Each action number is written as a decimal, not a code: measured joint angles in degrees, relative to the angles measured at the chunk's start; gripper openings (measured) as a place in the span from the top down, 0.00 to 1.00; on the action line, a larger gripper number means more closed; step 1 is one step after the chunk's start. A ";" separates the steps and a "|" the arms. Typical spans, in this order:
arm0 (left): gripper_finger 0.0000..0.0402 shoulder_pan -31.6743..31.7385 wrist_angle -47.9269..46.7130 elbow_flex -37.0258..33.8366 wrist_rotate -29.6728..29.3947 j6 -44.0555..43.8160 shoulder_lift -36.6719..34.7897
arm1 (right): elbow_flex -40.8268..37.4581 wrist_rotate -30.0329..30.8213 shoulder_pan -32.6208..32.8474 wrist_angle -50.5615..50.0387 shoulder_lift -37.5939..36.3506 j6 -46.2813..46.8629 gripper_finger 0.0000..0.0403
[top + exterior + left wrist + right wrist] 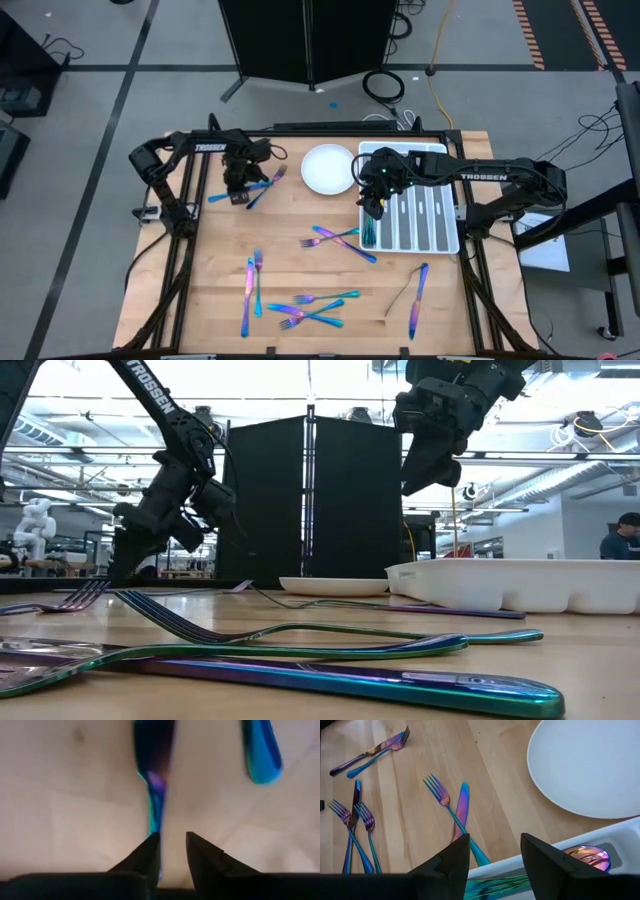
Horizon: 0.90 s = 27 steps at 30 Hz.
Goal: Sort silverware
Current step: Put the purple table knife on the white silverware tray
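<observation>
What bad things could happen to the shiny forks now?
The left claw sits low on the table with a knife beside one finger; closing off-centre could push it away. The right claw hangs open over the tray edge; coming down, it might bump the rim or the nearby plate.

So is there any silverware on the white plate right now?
No, the round white plate is bare in the high view; the silverware lies on the table and in the tray.
</observation>
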 joint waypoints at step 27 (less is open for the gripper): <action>0.76 -0.68 8.43 -5.05 -4.66 0.24 -0.28 | 0.00 0.00 0.00 -0.02 0.00 -0.01 0.59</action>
